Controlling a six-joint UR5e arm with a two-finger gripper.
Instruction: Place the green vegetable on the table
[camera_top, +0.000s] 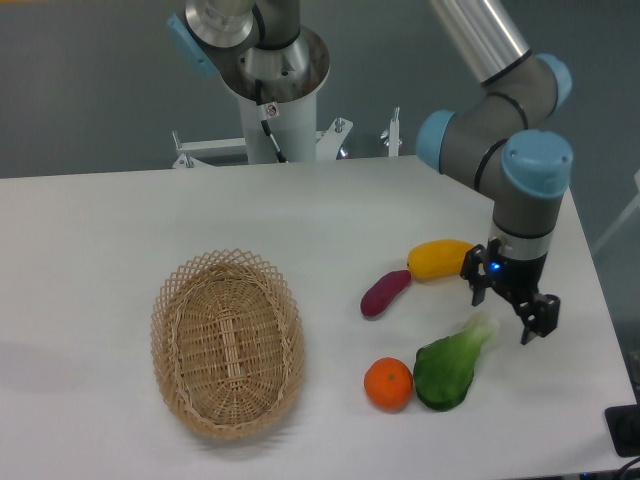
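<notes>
The green vegetable (448, 366) lies on the white table (120, 230) at the front right, its dark leaves toward the front and its pale stalk end (480, 330) pointing up-right. My gripper (510, 306) hangs just above and right of the stalk end. Its two black fingers stand apart and nothing is between them. It does not touch the vegetable.
A round orange fruit (388, 384) lies against the vegetable's left side. A purple eggplant-like piece (385, 293) and a yellow piece (440, 259) lie behind them. An oval wicker basket (227, 341) sits at the front left. The table's right edge is close to the gripper.
</notes>
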